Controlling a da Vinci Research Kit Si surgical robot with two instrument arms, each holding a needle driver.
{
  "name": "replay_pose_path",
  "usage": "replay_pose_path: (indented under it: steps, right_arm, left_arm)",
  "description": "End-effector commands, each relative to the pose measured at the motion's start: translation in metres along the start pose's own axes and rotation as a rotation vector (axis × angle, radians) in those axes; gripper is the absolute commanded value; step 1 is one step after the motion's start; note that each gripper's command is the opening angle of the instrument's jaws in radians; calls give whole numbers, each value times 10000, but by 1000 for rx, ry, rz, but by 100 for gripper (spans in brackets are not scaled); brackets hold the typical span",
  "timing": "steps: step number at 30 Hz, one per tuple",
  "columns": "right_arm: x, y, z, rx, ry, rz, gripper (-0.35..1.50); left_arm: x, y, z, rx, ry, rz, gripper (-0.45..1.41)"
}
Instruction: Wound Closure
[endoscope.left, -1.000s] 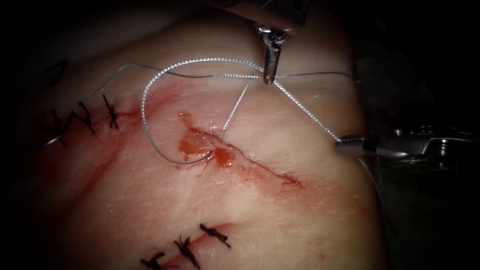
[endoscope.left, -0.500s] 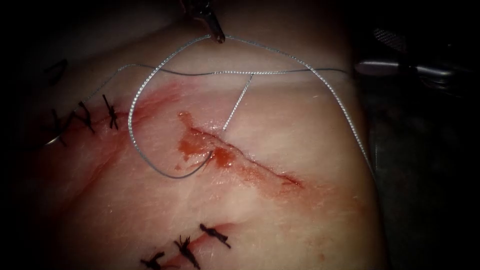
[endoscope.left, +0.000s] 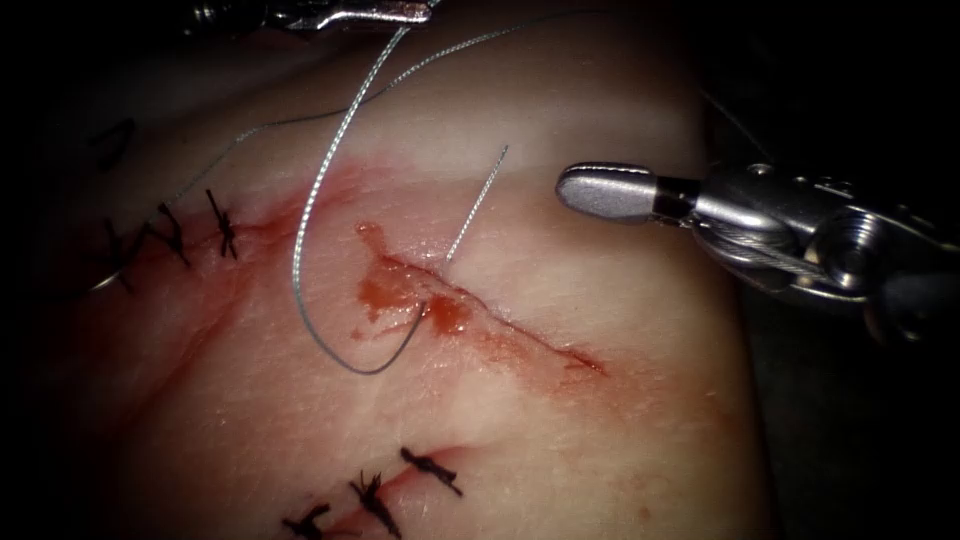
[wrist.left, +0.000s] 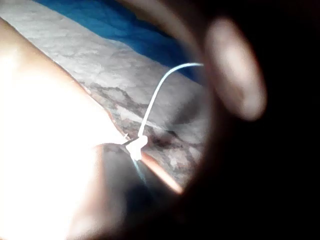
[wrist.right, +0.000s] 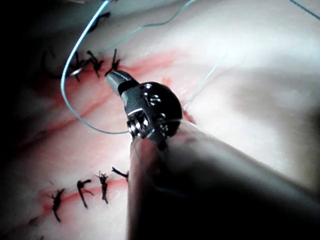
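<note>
Steel left claw (endoscope.left: 420, 12) apparently gripping thread (endoscope.left: 310, 215), right claw (endoscope.left: 605, 192) empty beside cut (endoscope.left: 500, 320)

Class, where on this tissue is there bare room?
Free: pale pork tissue between the red cut and the lower black stitches. Crowded: grey thread loop left of the cut, held by the shut left claw. Shut right claw holds nothing. Needle unclear.
</note>
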Motion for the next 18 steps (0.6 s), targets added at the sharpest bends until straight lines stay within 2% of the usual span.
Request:
replay_pose_path:
  steps: [1, 5, 8, 13, 16, 18]
  right_arm:
    - [-14, 7, 20, -9, 2, -14, -35]
    - [-28, 24, 52, -35, 14, -34, -35]
    - [-39, 30, 73, -17, 18, -138, -35]
    - [-68, 31, 108, 38, 27, -324, -35]
    - [-85, 25, 125, 93, 49, -382, -35]
    - [-93, 18, 132, 158, 100, -441, -35]
  left_arm:
    - [0, -8, 9, -8, -21, 1, -45]
    - [-1, -21, 33, -48, -75, 10, -45]
    - [-5, -30, 42, -54, -71, 18, -45]
    - [-11, -46, 46, -20, 12, 50, -45]
    - [-10, -55, 43, 34, 92, 193, -45]
    - [-11, -61, 38, 76, 144, 293, -45]
